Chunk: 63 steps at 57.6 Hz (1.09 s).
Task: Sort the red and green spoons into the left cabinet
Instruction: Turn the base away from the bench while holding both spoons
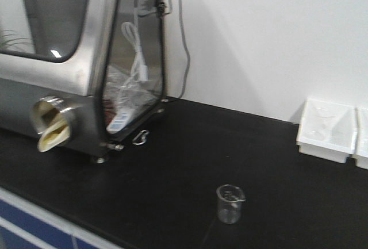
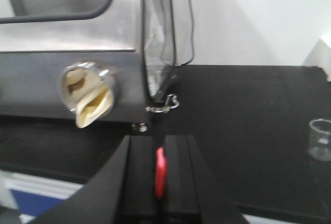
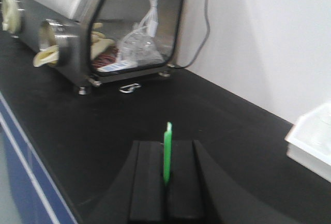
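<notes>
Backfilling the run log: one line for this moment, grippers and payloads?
left gripper: shut on slim red plastic spoon | right gripper: shut on slim green plastic spoon | facing black counter | cabinet partly seen

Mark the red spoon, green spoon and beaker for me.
red spoon (image 2: 161, 175): left wrist view, middle of the visible red part.
green spoon (image 3: 167, 154): right wrist view, middle of the visible green strip.
beaker (image 1: 230, 206): front view, glass side wall.

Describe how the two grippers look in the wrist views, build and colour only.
The left gripper and right gripper look alike: matte black throughout, each with two flat, rectangular fingers and outer shoulders that flare in a curve toward the camera. No cables, markings or labels show.
</notes>
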Available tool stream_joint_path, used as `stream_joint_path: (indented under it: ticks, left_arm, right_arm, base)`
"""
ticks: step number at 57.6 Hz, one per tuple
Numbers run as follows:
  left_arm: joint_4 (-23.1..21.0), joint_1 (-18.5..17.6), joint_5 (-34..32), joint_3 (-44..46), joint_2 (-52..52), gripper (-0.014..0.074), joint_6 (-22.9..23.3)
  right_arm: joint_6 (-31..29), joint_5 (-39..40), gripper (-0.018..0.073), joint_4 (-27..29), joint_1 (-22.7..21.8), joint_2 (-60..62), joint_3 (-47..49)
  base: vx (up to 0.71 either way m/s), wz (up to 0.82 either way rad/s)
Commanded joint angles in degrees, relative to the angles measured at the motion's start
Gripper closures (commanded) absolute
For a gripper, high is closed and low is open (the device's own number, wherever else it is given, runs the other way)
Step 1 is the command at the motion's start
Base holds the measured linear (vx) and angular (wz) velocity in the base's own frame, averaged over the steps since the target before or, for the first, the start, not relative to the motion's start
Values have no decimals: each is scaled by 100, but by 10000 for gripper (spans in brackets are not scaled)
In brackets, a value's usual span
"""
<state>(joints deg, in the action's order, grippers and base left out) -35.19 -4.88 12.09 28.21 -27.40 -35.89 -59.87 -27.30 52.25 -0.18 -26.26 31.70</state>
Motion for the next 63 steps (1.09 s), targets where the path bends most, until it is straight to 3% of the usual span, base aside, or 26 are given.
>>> stream_joint_path:
  ticks: [1,42,63]
  left_arm:
    - [-108,-28,-396,161,-5,597,8]
    - [-108,-28,-396,161,-5,597,8]
    - [-108,-28,-391,161,-5,597,8]
  right_arm:
    - [3,274,562,179,6,-21,146]
    - [3,274,562,179,6,-21,146]
    - [3,227,562,181,237,32,146]
  base:
    - [-12,45]
    - [-9,56]
    - [1,70]
